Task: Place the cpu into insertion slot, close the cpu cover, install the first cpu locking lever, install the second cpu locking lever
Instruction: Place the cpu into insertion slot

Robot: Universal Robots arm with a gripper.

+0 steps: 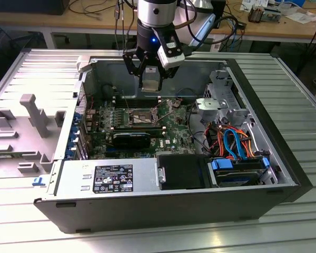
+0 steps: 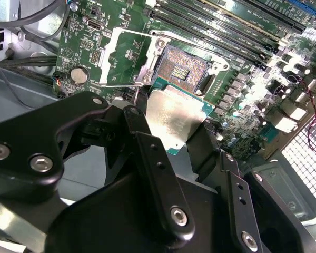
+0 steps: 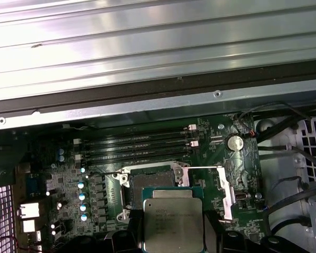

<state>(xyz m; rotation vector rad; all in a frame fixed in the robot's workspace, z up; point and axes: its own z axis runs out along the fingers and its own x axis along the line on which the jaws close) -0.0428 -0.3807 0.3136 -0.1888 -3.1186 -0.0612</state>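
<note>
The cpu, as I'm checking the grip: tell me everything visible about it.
The small, flat, square cpu has a dull silver-grey metal top with faint print, on a green-edged base. The black gripper clamps it by opposite edges, top face up, above the dark square insertion slot; it is not yet seated.

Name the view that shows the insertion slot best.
The second wrist view: the insertion slot lies open and unobstructed. In the first wrist view the cpu partly covers it; the exterior view shows it from afar.
</note>
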